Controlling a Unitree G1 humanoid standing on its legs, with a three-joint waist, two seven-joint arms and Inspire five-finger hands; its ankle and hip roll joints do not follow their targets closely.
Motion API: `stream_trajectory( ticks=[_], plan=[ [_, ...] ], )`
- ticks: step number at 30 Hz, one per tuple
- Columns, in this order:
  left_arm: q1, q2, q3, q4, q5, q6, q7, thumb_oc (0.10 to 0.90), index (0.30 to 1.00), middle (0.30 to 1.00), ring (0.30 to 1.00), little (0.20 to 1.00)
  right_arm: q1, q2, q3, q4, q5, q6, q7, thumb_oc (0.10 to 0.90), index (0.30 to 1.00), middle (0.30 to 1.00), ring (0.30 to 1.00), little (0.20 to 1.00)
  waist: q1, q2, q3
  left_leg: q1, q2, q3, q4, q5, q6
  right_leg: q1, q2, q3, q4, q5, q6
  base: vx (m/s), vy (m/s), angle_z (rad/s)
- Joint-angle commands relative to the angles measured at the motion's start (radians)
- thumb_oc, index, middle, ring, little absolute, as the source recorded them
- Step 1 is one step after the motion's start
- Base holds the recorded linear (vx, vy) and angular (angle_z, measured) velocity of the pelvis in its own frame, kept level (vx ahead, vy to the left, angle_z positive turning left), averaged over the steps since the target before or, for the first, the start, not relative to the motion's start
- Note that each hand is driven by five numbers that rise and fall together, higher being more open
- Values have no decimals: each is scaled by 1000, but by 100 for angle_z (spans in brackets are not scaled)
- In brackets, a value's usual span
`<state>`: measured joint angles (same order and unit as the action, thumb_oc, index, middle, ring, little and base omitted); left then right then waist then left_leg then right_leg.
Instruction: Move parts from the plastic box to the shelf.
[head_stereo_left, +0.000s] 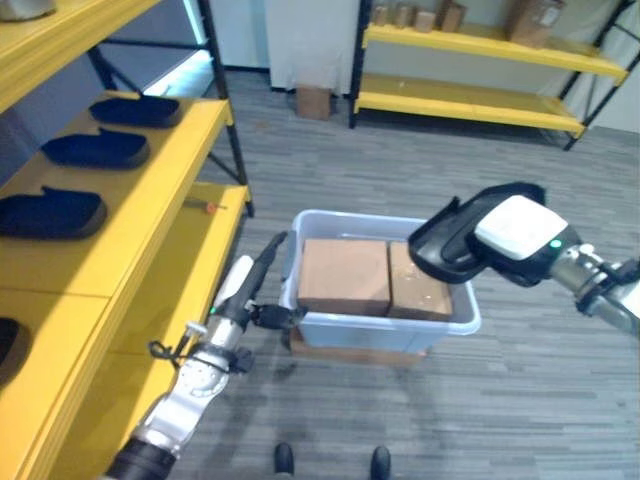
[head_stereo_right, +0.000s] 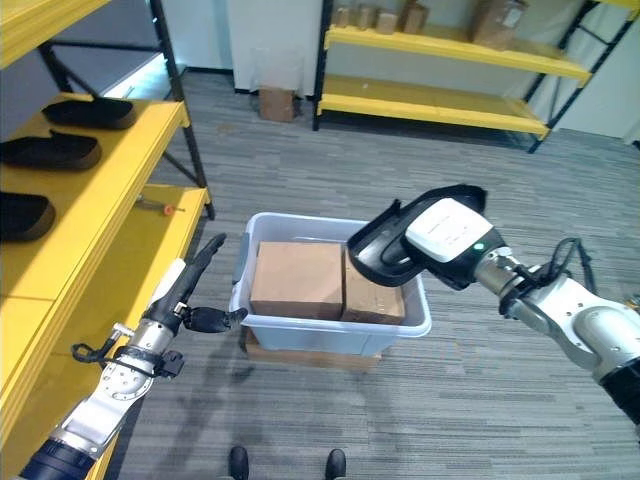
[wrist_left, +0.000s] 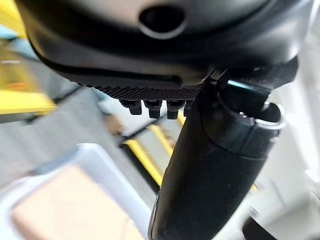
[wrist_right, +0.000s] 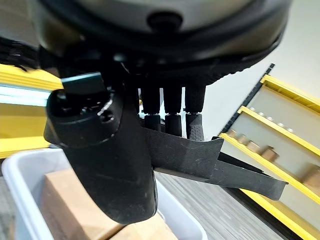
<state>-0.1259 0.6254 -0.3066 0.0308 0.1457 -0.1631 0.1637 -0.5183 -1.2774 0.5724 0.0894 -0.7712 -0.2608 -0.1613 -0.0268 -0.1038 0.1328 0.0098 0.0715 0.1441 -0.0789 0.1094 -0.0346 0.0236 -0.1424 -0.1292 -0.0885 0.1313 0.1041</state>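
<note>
A pale plastic box (head_stereo_left: 384, 331) stands on the floor with two brown cartons (head_stereo_left: 345, 275) inside it. My right hand (head_stereo_left: 520, 240) hovers over the box's right end, its fingers curled round a black curved part (head_stereo_left: 447, 246); the same black part (wrist_right: 215, 165) shows under the fingers in the right wrist view. My left hand (head_stereo_left: 255, 278) is open beside the box's left wall, fingers straight and pointing forward, thumb (head_stereo_left: 276, 317) reaching toward the wall. The yellow shelf (head_stereo_left: 170, 190) on the left carries several black parts (head_stereo_left: 95, 148).
A second yellow shelf (head_stereo_left: 470, 100) with cardboard boxes stands at the back. A small carton (head_stereo_left: 313, 101) sits on the floor near it. A small red-tipped item (head_stereo_left: 206, 206) lies on the left shelf's lower board. The plastic box rests on flat cardboard (head_stereo_left: 355, 353).
</note>
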Motion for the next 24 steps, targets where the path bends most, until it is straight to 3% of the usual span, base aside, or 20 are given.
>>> stream_trajectory(
  ticks=[1, 11, 24],
  plan=[
    [-111, 41, -97, -49, 140, -132, 64, 900, 1000, 1000, 1000, 1000, -221, 27, 32, 1, 102, 32, -74, 400, 300, 300, 300, 300, 39, -8, -140, 1, 68, -76, -8, -36, -31, 21, 6, -2, 40, -50, 49, -13, -8, -26],
    [-287, 32, -246, -21, 353, -158, 185, 900, 1000, 1000, 1000, 1000, -384, 151, 170, -4, 167, 11, -103, 400, 300, 300, 300, 300, -1, 9, -156, 31, 79, -30, -8, -50, -36, 14, 16, 55, 24, -42, 47, -6, -10, -18],
    [-424, 1, -298, 62, 555, -103, 321, 900, 1000, 1000, 1000, 1000, -417, 267, 164, -29, 234, 11, -122, 400, 300, 300, 300, 300, -25, 26, -174, 47, 82, -6, -8, -58, -36, 14, 18, 83, 18, -37, 44, -10, -5, -7]
  ],
)
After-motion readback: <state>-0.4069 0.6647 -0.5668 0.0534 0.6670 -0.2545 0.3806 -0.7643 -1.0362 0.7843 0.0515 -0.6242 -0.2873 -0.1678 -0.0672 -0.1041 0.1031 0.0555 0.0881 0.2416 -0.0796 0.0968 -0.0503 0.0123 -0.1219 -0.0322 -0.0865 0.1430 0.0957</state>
